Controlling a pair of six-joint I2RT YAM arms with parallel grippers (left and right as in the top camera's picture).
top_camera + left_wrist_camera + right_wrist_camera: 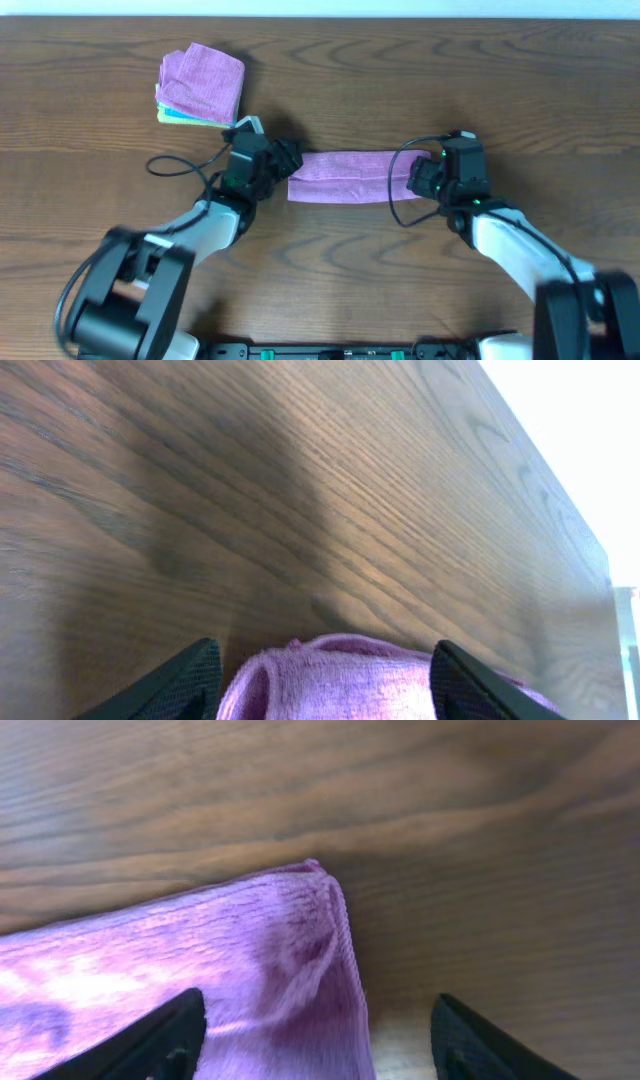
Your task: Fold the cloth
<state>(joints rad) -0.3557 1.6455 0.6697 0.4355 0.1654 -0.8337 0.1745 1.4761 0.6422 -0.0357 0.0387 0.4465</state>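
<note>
Left pincer stands with its jaws wide apart, the rounded end of the purple cloth lying between them, unclamped. Right pincer is likewise spread, the cloth's other end between its jaws, closer to the left finger. The cloth lies as a folded strip on the wooden surface between both arms. A stack of folded cloths sits well apart, at the far left.

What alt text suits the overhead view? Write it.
A purple cloth folded into a strip lies on a wooden table, the left gripper at one end, the right gripper at the other. A stack of folded cloths sits upper left.
</note>
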